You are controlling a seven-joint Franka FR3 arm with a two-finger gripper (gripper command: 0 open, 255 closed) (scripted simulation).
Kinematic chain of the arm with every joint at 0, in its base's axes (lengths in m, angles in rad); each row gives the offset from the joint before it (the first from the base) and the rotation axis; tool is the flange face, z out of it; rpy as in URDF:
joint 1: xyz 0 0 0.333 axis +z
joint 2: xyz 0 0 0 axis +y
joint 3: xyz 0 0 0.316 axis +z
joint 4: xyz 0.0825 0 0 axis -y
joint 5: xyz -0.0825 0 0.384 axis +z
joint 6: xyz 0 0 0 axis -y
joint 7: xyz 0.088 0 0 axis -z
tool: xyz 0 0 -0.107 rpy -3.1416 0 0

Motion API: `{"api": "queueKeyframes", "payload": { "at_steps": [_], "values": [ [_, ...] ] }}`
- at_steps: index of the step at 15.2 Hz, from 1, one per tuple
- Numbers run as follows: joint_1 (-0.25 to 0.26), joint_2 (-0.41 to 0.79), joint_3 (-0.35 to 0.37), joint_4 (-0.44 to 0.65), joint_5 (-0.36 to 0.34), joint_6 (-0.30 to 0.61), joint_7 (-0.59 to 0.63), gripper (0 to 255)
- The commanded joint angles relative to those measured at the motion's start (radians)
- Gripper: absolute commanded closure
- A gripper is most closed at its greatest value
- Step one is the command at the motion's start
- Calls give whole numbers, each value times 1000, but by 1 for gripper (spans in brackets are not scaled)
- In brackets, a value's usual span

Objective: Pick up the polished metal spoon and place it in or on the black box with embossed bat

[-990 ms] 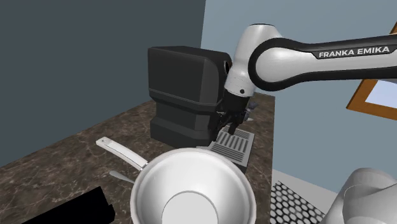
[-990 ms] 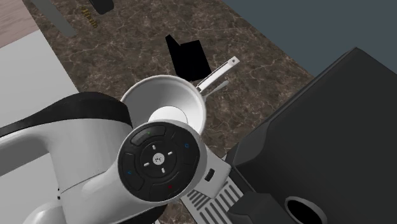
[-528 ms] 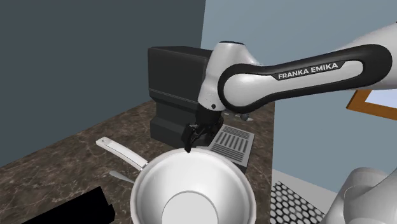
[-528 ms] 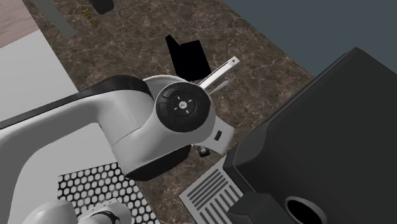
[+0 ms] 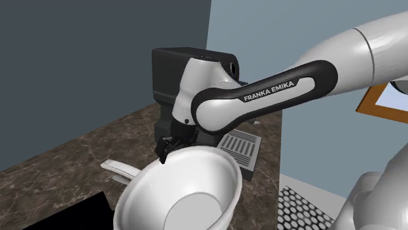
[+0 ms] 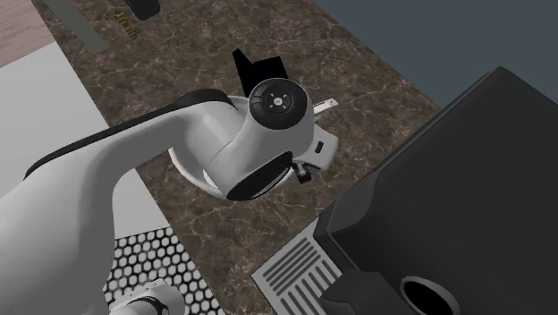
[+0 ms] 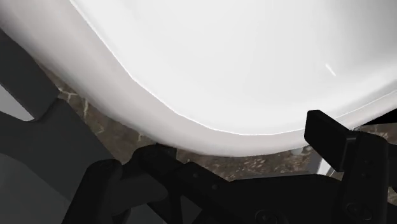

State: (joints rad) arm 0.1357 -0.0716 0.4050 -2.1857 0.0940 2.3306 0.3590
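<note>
Fingers [image 7: 327,135], spread, have shoved the white bowl [image 5: 196,176] aslant.

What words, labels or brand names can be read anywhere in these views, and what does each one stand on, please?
"FRANKA EMIKA": white letters on the dark forearm band of the arm, in the shoulder view.
Gold marks on the countertop, in the second exterior view: too small to read.

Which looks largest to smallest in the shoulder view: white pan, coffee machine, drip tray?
1. White pan and black coffee machine: alike; the pan is nearer, the arm hides part of the machine.
2. Drip tray: smallest.
</note>
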Motion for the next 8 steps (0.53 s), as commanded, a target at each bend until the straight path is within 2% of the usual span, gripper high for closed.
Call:
{"api": "queueKeyframes", "payload": {
  "at_steps": [1,8],
  "values": [
    [15,86,26,47,-44,23,38,0],
    [97,346,36,250,-236,94,166,0]
  ]
}}
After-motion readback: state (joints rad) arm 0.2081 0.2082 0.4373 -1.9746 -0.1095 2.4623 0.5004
